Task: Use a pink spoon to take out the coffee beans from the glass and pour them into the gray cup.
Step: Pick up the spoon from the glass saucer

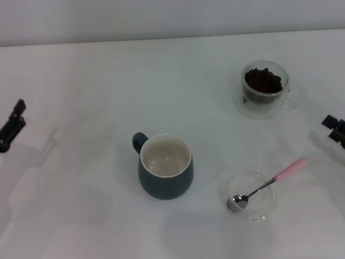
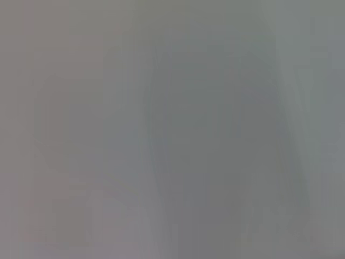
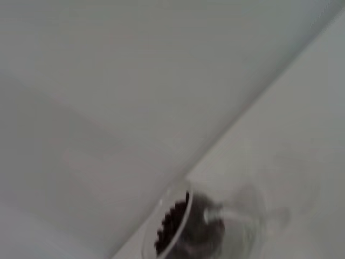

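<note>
The gray cup [image 1: 165,166] stands at the table's middle front, its cream inside empty, its handle toward the back left. The glass [image 1: 263,89] stands at the back right with dark coffee beans [image 1: 263,81] in it; it also shows in the right wrist view [image 3: 205,226] with the beans [image 3: 171,224]. The pink spoon [image 1: 268,184] lies across a shallow clear dish [image 1: 248,196] at the front right, its metal bowl in the dish, its pink handle pointing back right. My left gripper [image 1: 12,127] is at the far left edge. My right gripper [image 1: 335,128] is at the far right edge, beyond the spoon's handle.
The white table [image 1: 81,81] ends at a pale wall along the back. The left wrist view shows only a blurred grey surface.
</note>
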Motion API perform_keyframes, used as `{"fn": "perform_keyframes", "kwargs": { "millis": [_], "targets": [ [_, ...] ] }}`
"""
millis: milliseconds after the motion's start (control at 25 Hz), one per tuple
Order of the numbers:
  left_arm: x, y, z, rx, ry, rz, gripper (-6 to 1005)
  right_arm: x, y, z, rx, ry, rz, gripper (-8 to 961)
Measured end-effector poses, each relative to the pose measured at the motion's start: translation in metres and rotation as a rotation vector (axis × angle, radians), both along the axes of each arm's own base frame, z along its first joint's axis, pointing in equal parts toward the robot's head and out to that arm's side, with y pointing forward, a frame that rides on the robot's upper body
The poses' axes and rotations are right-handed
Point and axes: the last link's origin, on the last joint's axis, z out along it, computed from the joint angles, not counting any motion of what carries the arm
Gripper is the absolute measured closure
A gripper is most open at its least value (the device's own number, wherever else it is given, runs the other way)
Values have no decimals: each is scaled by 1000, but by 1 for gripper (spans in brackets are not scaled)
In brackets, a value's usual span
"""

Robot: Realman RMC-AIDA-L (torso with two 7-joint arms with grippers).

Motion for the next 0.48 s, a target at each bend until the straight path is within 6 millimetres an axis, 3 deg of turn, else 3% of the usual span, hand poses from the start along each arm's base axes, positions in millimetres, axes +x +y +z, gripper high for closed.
{"fn": "perform_keyframes", "kwargs": {
  "millis": [480],
  "targets": [
    [6,9,3,44,21,-21,243,-4,-21,-20,-70,100,-36,173]
  ]
}}
